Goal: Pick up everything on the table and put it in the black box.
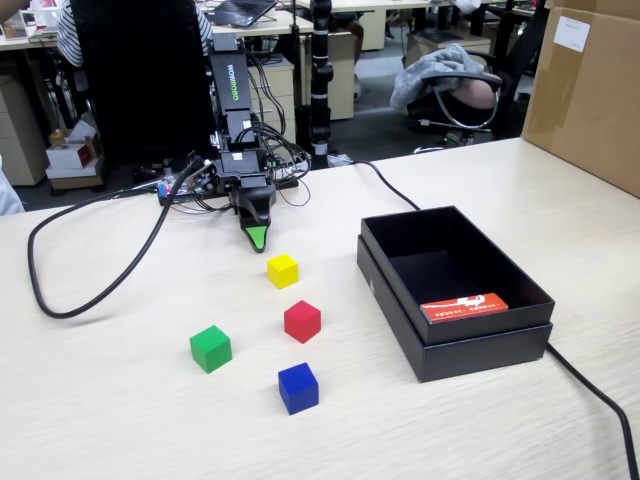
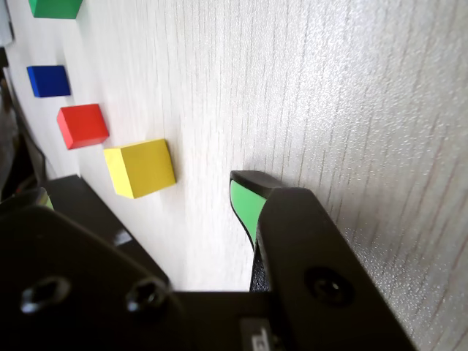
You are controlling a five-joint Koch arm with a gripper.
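Note:
Four small cubes lie apart on the beige table (image 1: 120,420): yellow (image 1: 282,270), red (image 1: 302,321), green (image 1: 211,349) and blue (image 1: 298,388). My gripper (image 1: 258,238) points down just behind the yellow cube, close above the table and touching no cube. In the wrist view the gripper (image 2: 142,201) is open, its green-padded fingertips (image 2: 245,202) wide apart with nothing between them. The yellow cube (image 2: 140,168) sits just beyond them, then the red (image 2: 82,126), blue (image 2: 49,80) and green (image 2: 55,7) cubes. The black box (image 1: 480,355) stands to the right.
A flat orange-red card (image 1: 463,307) lies inside the black box. A black cable (image 1: 90,290) loops over the table's left part, and another cable (image 1: 590,385) runs past the box on the right. A big cardboard box (image 1: 590,90) stands at the far right.

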